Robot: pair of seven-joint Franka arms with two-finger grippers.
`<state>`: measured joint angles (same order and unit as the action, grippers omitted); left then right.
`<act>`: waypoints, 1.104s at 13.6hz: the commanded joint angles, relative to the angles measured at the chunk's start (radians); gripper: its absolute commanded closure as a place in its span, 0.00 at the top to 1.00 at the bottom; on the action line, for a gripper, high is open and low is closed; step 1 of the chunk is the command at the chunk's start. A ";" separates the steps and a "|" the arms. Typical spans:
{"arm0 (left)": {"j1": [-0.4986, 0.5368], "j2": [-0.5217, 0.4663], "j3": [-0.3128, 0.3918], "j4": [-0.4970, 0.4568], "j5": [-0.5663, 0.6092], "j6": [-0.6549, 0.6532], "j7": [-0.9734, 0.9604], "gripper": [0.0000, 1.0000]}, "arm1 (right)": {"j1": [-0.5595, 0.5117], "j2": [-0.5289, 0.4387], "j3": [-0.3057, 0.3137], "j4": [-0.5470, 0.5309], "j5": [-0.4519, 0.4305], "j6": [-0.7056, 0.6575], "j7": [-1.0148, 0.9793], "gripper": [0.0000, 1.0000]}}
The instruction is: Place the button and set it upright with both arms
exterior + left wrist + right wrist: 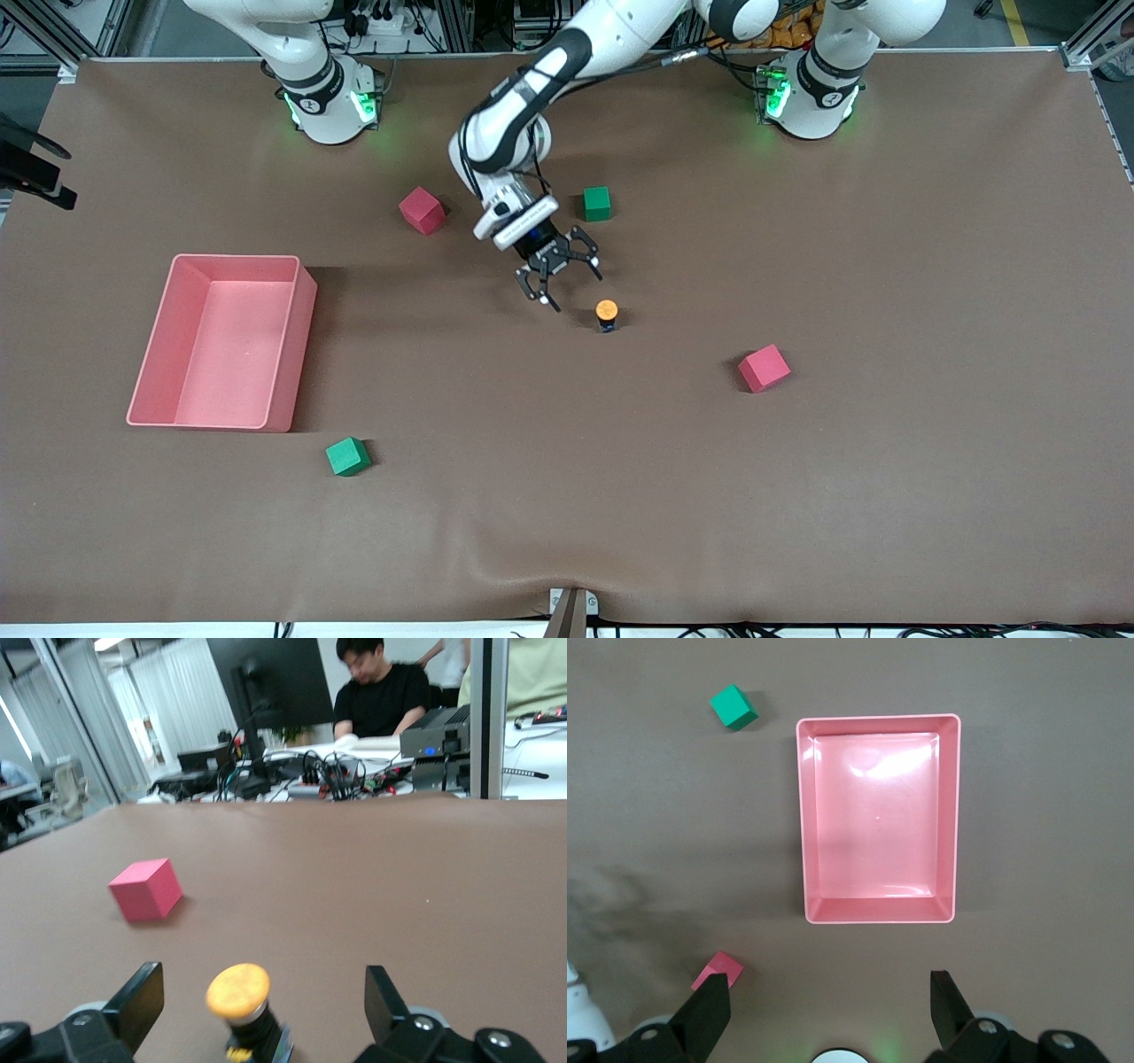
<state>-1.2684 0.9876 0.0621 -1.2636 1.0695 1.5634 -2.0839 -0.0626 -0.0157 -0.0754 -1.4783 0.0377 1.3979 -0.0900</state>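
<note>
We see the small orange-capped button (607,314) upright at frame centre, beside the wide-open left gripper (567,273); the right gripper (830,1010), open, waits over the pink plastic tray (182,397); foam cubes lie well apart on the brown bench (886,487).

We are in a robotics lab set inside an open office. Two arms are bolted to a brown-covered desk (797,496) framed with aluminium rails (1094,40). Past its edge we see a seated man (383,691), a dark monitor (270,678), tangled cables (332,775) and glass partitions (71,735).
</note>
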 commanded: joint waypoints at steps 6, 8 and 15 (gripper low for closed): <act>0.061 -0.334 -0.018 -0.082 -0.241 -0.003 0.290 1.00 | 0.070 -0.001 0.009 0.012 -0.033 -0.010 0.119 1.00; 0.107 -0.386 -0.018 -0.080 -0.276 0.020 0.367 1.00 | 0.070 -0.003 0.011 0.012 -0.035 -0.010 0.118 1.00; 0.306 -0.538 -0.018 -0.076 -0.505 0.125 0.557 1.00 | 0.027 -0.007 0.017 0.012 -0.024 -0.007 0.113 1.00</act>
<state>-1.0253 0.5144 0.0543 -1.2994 0.6291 1.6373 -1.5738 -0.0098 -0.0169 -0.0717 -1.4747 0.0208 1.3969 0.0134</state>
